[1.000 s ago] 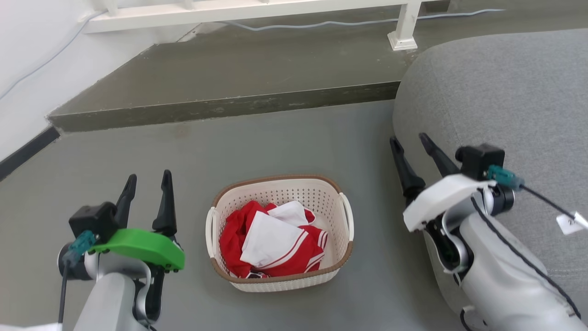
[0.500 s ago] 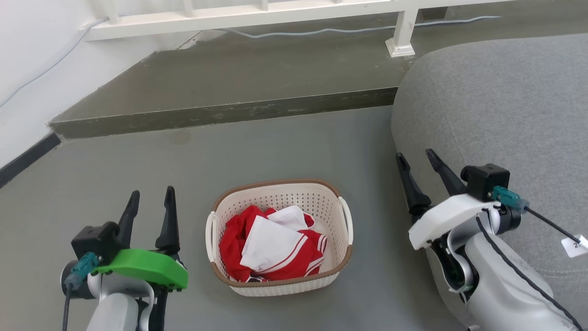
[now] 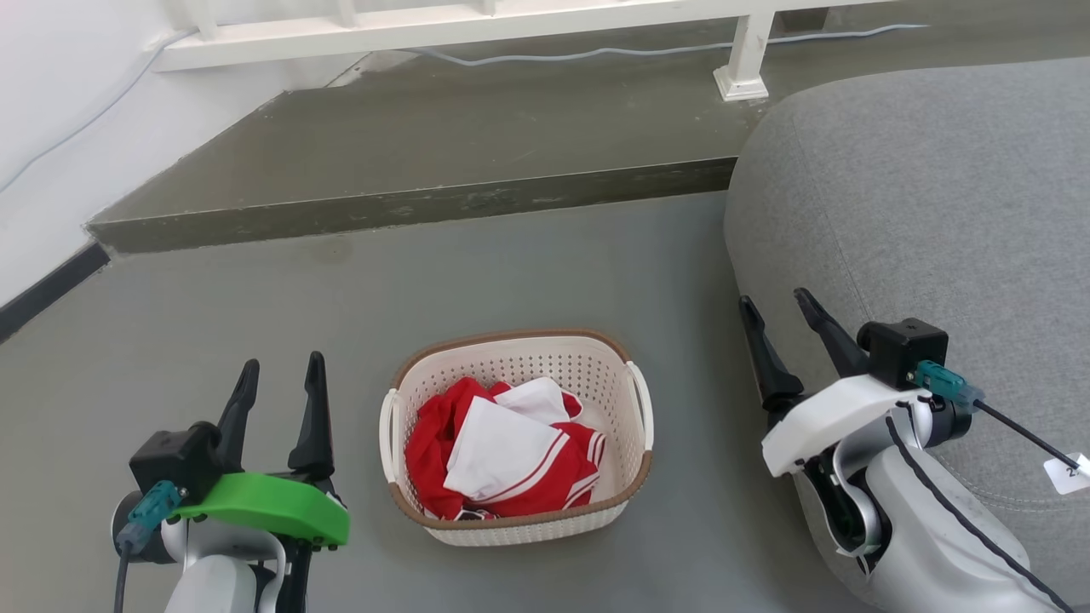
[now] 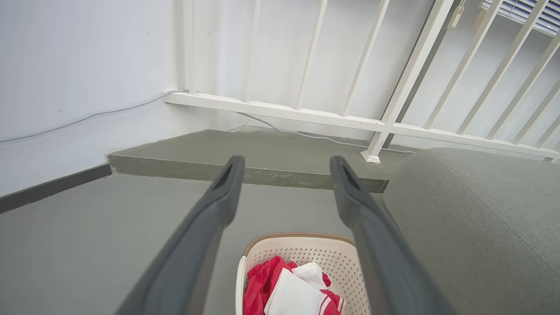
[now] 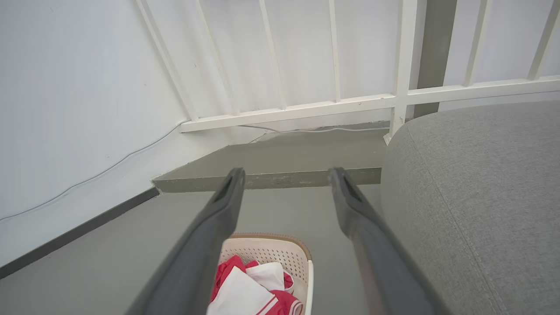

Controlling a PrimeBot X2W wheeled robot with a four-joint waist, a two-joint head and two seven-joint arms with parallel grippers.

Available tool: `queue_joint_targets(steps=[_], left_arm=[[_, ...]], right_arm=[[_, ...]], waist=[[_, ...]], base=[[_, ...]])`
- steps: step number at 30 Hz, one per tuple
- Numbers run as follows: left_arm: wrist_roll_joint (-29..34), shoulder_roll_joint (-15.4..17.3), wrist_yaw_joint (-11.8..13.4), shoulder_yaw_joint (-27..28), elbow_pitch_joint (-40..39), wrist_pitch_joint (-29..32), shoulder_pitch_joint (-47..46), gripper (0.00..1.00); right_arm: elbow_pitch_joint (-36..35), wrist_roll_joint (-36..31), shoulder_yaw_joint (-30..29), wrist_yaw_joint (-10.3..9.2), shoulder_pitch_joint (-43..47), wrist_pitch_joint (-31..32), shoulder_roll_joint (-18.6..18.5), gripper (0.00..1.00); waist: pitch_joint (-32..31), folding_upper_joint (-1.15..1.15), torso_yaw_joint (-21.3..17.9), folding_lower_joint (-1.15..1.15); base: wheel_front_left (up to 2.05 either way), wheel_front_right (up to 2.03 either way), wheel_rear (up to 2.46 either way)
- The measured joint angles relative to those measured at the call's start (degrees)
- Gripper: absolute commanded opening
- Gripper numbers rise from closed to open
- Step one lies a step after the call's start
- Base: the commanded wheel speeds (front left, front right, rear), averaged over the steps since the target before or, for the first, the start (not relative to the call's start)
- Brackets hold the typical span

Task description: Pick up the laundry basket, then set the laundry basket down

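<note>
The laundry basket (image 3: pixel 519 358) rests on the grey floor in the lower middle of the head view, cream-white and perforated with a brown rim and white side handles. Red and white clothes (image 3: pixel 502 451) lie inside it. My left gripper (image 3: pixel 281 375) hovers open to the basket's left, well apart from it. On the other side, my right gripper (image 3: pixel 777 306) is open too, beside the sofa. The basket (image 4: pixel 306 253) lies low between the fingers in the left wrist view, and the basket (image 5: pixel 271 249) sits likewise in the right wrist view.
A grey sofa (image 3: pixel 937 196) fills the right side, close to my right arm. Beyond the basket, a raised floor step (image 3: pixel 409 204) runs across. White railing (image 3: pixel 477 25) and a cable stand behind it. A white wall with a dark skirting (image 3: pixel 51 289) borders the left.
Both grippers sit lower in the head view than a second ago, still open. The basket has not moved on the floor; the camera shifted slightly.
</note>
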Motion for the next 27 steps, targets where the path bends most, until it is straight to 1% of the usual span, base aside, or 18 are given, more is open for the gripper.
queue_joint_targets(steps=[27], left_arm=[[0.42, -0.15, -0.57, 0.04, -1.09, 0.0, 1.31, 1.0]], right_arm=[[-1.41, -1.37, -2.23, 0.09, 2.1, 0.0, 0.73, 1.0]], waist=[[0.76, 0.0, -0.24, 0.0]], base=[[0.0, 0.0, 0.0]])
